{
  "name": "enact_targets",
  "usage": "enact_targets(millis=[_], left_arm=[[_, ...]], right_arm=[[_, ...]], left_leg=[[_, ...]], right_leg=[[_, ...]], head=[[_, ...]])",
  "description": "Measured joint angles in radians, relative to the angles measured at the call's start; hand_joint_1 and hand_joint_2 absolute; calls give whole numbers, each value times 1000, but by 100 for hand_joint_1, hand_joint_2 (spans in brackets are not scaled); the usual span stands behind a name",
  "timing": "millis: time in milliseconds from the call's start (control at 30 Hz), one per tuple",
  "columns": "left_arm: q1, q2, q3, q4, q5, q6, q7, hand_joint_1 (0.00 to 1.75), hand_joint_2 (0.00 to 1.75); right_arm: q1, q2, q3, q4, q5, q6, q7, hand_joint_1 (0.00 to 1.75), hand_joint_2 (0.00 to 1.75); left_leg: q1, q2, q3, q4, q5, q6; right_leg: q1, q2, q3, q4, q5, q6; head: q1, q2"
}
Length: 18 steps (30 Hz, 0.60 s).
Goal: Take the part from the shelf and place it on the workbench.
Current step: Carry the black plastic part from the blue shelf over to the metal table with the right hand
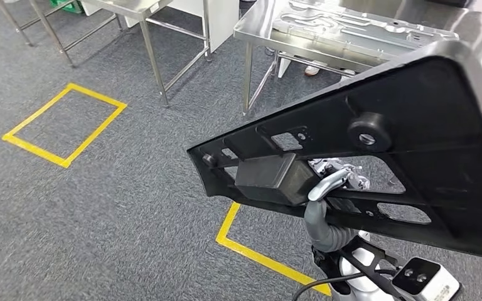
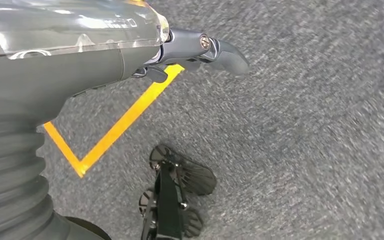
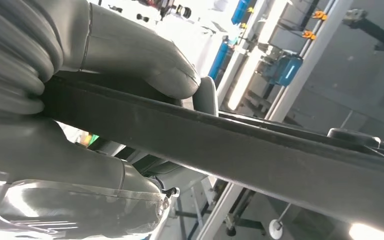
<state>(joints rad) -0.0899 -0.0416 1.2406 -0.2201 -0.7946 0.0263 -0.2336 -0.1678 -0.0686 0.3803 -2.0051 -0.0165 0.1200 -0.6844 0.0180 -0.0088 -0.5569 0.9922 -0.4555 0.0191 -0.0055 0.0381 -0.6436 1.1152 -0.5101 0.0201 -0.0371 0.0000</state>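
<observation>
Black moulded plastic fills the right of the head view: a large flat part with cut-out windows, a round knob and a boxy block on its underside, held tilted in the air above the grey carpeted floor. The right hand grips this part from below, its grey thumb curling over one of the ribs. In the right wrist view the right hand has its thick grey thumb pressed on one face of the part's dark edge and its fingers against the other face, so the edge is clamped between them.

Beyond the part stands a shiny stainless-steel worktop on thin legs, carrying a flat silver metal panel. Yellow tape squares mark the carpet.

In the left wrist view the left hand hangs over the carpet near a yellow tape line; its dark fingers hold nothing, and I cannot tell how far they are spread.
</observation>
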Motion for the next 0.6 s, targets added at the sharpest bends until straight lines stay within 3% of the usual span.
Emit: enact_targets(millis=[67, 100, 133, 167, 267, 333, 400, 467, 533, 600], left_arm=[[3, 0, 0, 0, -5, -3, 0, 0, 175], [4, 0, 0, 0, -7, -4, 0, 0, 175], [3, 0, 0, 0, -9, -6, 0, 0, 175], [2, 0, 0, 0, -10, -9, 0, 0, 175], [-2, -1, 0, 0, -12, -19, 0, 0, 175], [-3, -2, 0, 0, -12, -24, -2, 0, 175], [-6, -2, 0, 0, -13, -29, -6, 0, 175], [-8, -2, -1, 0, -14, -33, -9, 0, 175], [-6, -3, -1, 0, -15, -34, -10, 0, 175], [-2, -4, -1, 0, -15, -35, -9, 0, 175]], right_arm=[[5, -2, 0, -1, 2, -5, 0, 175, 175], [8, -4, 0, -1, 2, -8, 0, 175, 175], [11, -5, 0, -1, 3, -10, 0, 175, 175], [13, -7, 0, -1, 2, -12, 0, 175, 175], [12, -10, 0, -4, 0, -14, 0, 175, 175], [12, -12, 0, -6, -2, -14, 0, 175, 175], [14, -14, 0, -7, -2, -15, 0, 175, 175], [14, -16, 0, -11, -2, -15, 0, 175, 175], [14, -17, 0, -13, -2, -15, 0, 175, 175], [16, -18, 0, -12, -2, -15, 0, 175, 175]], left_leg=[[-2, 23, -2, 0, -1, 3], [-3, 35, -2, 0, -1, 3], [-4, 47, -2, 1, -2, 3], [-5, 58, -1, 1, -3, 2], [-9, 85, 7, 2, -10, -8], [-13, 100, 10, 3, -14, -18], [-12, 111, 14, 4, -18, -30], [-9, 82, 1, 42, -48, -40], [-5, 34, -52, 162, -113, -47], [-5, 18, -112, 284, -157, -51]], right_leg=[[-2, -25, -67, 137, -62, 6], [-4, -29, -87, 179, -72, 9], [-5, -31, -89, 184, -64, 9], [-6, -36, -67, 145, -37, 8], [2, -80, 46, -67, 45, -4], [9, -88, 66, -112, 51, -14], [8, -66, 65, -115, 56, -24], [1, -48, 68, -123, 63, -35], [-2, -30, 70, -127, 66, -43], [-1, -8, 68, -125, 67, -45]], head=[[0, 0], [0, 0], [0, 0], [0, 0], [0, 0], [0, 0], [0, 0], [0, 0], [0, 0], [0, 0]])
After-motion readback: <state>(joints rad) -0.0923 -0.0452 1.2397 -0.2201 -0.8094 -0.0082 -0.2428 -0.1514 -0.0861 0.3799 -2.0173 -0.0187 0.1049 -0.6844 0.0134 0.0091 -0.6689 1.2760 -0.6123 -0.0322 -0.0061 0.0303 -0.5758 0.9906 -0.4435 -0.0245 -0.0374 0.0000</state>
